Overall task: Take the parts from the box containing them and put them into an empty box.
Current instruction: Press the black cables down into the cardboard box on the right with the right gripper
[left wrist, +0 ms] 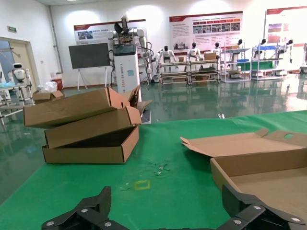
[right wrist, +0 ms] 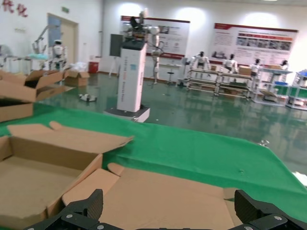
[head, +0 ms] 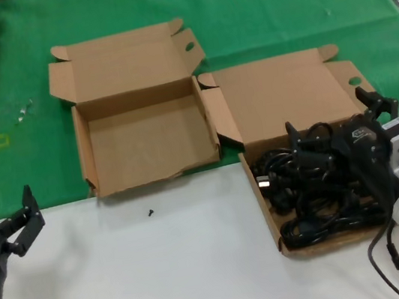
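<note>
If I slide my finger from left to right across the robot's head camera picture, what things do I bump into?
Left gripper, open → empty box → tiny dark screw on the white table → box of black parts → right gripper, open above the parts.

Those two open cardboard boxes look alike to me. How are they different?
The left box is empty; the right box holds a tangle of black cables. The left box's front wall sags unevenly, the right box's stands straight. The right gripper hovers over the right box only. Both are shallow, brown, with hinged lids open.
</note>
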Controlling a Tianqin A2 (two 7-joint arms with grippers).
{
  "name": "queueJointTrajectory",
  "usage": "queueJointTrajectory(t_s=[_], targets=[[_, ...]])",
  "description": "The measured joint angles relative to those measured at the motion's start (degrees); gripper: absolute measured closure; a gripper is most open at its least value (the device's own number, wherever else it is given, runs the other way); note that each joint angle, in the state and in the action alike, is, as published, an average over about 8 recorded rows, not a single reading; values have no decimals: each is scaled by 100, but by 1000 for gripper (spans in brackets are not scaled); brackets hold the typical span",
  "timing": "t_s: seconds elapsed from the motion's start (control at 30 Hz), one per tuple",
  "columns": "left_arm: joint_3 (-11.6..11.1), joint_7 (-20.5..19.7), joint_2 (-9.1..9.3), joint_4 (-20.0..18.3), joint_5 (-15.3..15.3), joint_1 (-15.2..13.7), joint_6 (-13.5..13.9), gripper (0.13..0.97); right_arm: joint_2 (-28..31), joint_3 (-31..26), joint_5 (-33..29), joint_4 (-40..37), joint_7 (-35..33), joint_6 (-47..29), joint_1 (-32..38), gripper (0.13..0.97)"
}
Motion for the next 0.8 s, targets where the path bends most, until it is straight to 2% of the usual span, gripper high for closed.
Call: queueJointTrajectory(t_s=[0.17, 0.4, 0.47, 0.57, 0.73, 0.8], targets=[[0, 0, 0, 0, 0, 0, 0, 288, 453, -265, 19, 141, 57, -37, 6, 129], [0, 0, 0, 0, 0, 0, 0, 450, 1614, -760, 104, 377, 491, -429, 229, 129], [0, 0, 0, 0, 0, 0, 0, 473, 1933, -830, 107, 427, 576, -721, 322, 129], [0, 0, 0, 0, 0, 0, 0, 556, 2306, -834, 142, 464, 482, -1308, 461, 129], [0, 0, 0, 0, 0, 0, 0, 695, 2852, -828, 321, 406, -196, -2507, 775, 129], [0, 0, 0, 0, 0, 0, 0, 695, 3084, -886, 363, 334, -511, -3027, 972, 129]])
